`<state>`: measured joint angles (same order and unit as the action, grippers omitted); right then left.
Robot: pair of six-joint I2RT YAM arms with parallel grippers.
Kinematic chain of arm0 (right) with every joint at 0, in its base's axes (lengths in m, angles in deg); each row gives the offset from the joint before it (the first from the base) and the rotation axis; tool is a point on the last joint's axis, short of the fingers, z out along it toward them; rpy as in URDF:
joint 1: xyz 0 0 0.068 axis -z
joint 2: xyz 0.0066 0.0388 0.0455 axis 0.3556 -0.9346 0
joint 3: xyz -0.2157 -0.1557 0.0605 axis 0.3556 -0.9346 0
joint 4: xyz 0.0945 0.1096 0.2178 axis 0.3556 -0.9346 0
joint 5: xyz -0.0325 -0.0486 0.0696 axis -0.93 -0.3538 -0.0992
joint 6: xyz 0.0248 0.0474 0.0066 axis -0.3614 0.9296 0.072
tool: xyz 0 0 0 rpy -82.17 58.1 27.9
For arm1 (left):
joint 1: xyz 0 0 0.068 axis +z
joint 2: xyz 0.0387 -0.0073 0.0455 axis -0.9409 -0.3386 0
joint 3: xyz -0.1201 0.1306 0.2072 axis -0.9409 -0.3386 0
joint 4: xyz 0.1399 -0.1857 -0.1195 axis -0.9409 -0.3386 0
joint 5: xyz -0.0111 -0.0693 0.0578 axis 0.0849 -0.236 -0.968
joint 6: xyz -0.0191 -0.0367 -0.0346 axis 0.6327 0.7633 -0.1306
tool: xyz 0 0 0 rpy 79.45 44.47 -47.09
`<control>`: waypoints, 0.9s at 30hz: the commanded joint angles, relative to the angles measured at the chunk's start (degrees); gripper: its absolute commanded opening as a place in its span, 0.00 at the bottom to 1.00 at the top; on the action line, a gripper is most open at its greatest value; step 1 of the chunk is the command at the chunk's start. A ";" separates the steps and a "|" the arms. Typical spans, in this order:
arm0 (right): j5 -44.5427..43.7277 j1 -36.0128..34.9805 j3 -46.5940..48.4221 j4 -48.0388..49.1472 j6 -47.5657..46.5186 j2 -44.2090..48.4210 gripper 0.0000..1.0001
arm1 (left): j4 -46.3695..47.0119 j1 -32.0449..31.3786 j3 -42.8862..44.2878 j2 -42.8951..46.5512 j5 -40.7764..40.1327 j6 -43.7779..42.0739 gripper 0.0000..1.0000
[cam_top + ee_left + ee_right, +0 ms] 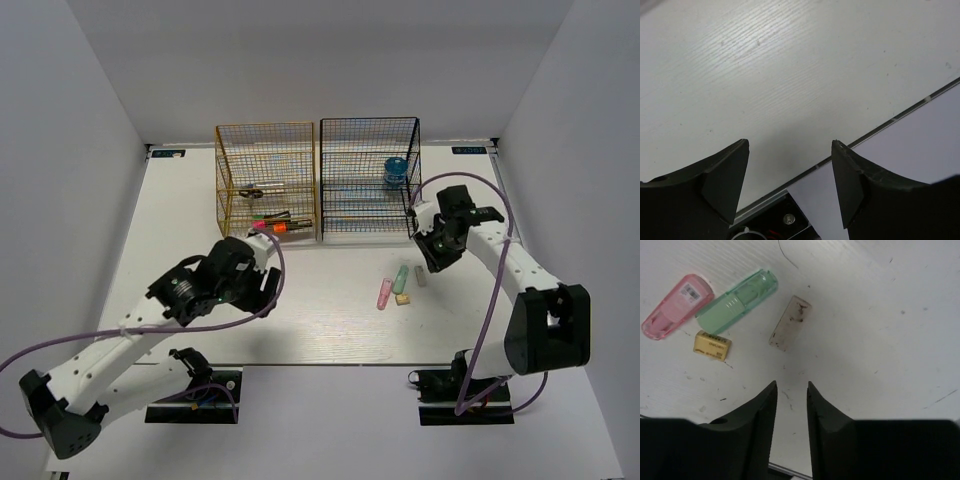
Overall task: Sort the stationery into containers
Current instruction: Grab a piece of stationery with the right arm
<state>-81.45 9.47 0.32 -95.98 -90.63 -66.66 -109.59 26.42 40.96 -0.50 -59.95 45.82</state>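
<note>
The gold-yellow rack (265,180) and the black rack (368,178) stand side by side at the back. Highlighters (277,223) lie on the gold rack's lower tier, with scissors (255,190) a tier above. A round blue jar (396,172) sits in the black rack. A pink stick (384,292) (676,306) and a green stick (400,278) (737,300) lie on the table. My right gripper (428,256) (791,383) hovers just behind them, empty, jaws narrowly apart. My left gripper (266,284) (790,142) is wide open and empty over bare table.
A small yellow eraser (712,345) lies beside the green stick and a dirty beige eraser (790,322) just right of it. The table's near edge (890,120) and a black arm mount (785,217) show under the left gripper. White walls enclose the table.
</note>
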 commanded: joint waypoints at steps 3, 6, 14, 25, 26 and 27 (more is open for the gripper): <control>-2.74 -0.33 -1.77 5.61 11.98 -5.24 0.39 | 0.37 -0.07 1.40 4.24 -6.92 7.11 0.78; -1.68 -0.51 -1.76 7.10 14.46 -7.88 0.40 | 0.89 -0.15 2.89 3.63 -5.63 9.32 0.80; -0.10 -0.51 -5.63 13.43 19.64 -9.46 0.46 | 3.35 -0.16 1.06 4.67 -5.71 10.12 0.80; -1.85 -0.42 -13.18 22.22 23.25 -7.89 0.45 | 4.94 -0.24 -3.52 6.61 -6.32 10.39 0.81; -2.12 -0.34 -13.88 23.70 23.60 -7.88 0.43 | 4.76 -0.16 -3.44 6.61 -6.24 10.39 0.81; -2.21 -0.42 -14.76 24.06 23.51 -7.88 0.40 | 4.85 -0.15 -3.43 6.61 -6.15 10.21 0.81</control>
<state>-82.87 9.19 -11.77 -75.89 -68.91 -74.93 -105.81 26.42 37.72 5.05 -65.52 55.76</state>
